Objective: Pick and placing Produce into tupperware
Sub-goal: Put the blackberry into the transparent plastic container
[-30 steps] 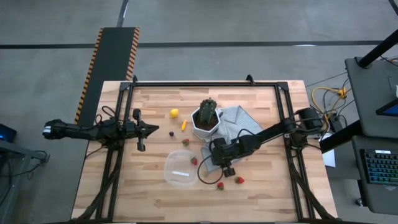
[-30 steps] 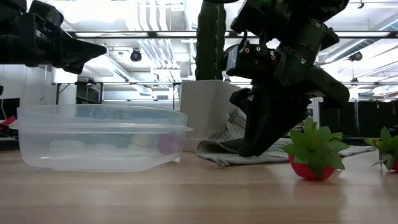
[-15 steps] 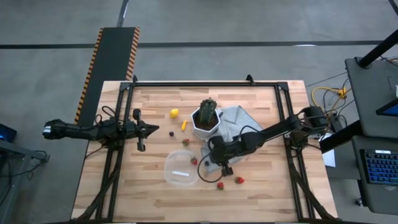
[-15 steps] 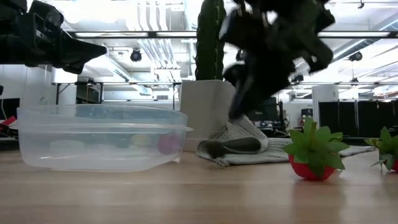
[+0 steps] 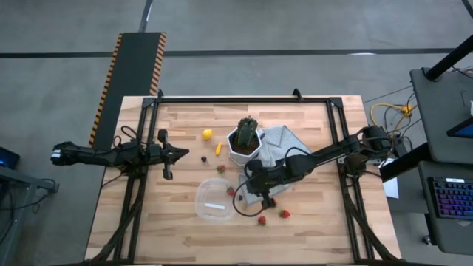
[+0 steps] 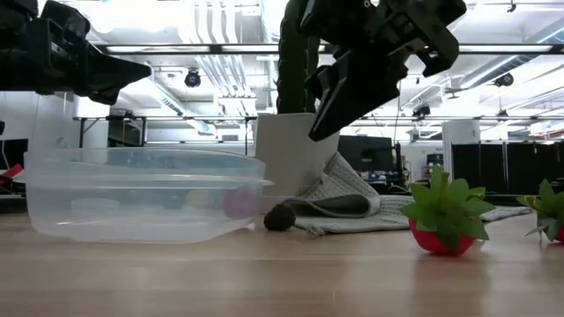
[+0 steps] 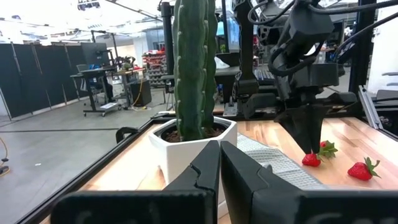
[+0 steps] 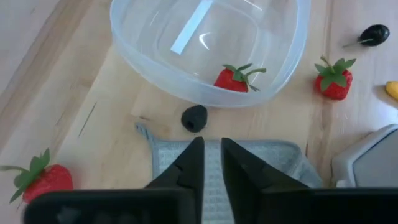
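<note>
Clear plastic rounded-square tupperware (image 5: 214, 200) is sitting toward the 6 o'clock side of the light wooden table (image 5: 185, 236), and so far it's only holding one red strawberry (image 8: 234, 78), tucked against its wall. So the job is barely getting going.

Still waiting outside: a small dark berry (image 8: 194, 117) is lying on the wood just beside the container's rim, right at the corner of the grey woven cloth (image 8: 217, 163). Another red strawberry (image 8: 334, 80) is sitting close by the tub at about its 12 o'clock, three more strawberries (image 5: 273, 216) are lying off toward its 4 o'clock, a yellow lemon (image 5: 207, 134) and a small orange piece (image 5: 218, 148) are sitting up near the green cactus in its white faceted pot (image 5: 244, 140), and a second dark berry (image 5: 204, 158) is resting at about 11 o'clock from the tub.

Right gripper (image 8: 211, 163) is hovering over the cloth edge with its fingers only a narrow slit apart and nothing between them, the loose dark berry just ahead of the tips. My guess is that berry is the one in play and needs picking up.

Left gripper (image 7: 219, 167) is parked out at the table's 9 o'clock edge, fingers pressed together, carrying nothing.
</note>
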`<move>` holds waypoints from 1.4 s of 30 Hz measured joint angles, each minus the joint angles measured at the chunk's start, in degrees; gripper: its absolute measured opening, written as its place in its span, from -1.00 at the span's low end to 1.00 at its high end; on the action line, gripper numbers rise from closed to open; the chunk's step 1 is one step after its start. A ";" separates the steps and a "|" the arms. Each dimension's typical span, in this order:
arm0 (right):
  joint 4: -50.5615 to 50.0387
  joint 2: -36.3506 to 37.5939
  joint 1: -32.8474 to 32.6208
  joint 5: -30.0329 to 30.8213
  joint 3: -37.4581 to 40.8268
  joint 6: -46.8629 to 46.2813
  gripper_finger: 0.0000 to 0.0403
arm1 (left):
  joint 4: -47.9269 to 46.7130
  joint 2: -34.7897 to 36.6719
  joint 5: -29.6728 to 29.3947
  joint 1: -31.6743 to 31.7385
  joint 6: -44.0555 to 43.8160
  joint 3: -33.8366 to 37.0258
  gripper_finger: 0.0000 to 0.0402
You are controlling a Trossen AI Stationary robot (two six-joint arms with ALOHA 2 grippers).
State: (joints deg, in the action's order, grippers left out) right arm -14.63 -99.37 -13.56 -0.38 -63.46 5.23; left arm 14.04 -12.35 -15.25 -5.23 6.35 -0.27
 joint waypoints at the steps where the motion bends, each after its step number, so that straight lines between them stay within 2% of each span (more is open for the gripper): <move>1: 0.55 0.00 -0.20 -0.06 0.10 -0.53 -0.67 | 0.02 -0.02 0.00 0.00 -0.01 0.00 -1.00; 10: 7.81 -4.45 -0.58 0.29 0.70 -5.56 -0.06 | 0.02 -0.15 0.00 0.00 -0.02 0.00 -1.00; 15: 7.89 -8.30 -0.81 0.45 -0.27 -7.82 0.11 | 0.02 -0.26 0.00 0.00 -0.04 0.00 -1.00; 27: 11.09 -13.19 -1.22 1.53 -0.98 -11.57 0.15 | 0.03 -0.23 0.02 -0.04 -0.06 0.00 -1.00; 42: 11.99 -14.00 -1.81 2.06 -2.95 -13.66 0.15 | 0.02 -0.26 0.02 -0.04 -0.04 0.00 -1.00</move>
State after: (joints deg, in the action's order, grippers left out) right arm -2.64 -113.37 -15.38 1.67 -66.41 -8.43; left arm 14.06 -12.60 -15.23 -5.28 6.31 -0.27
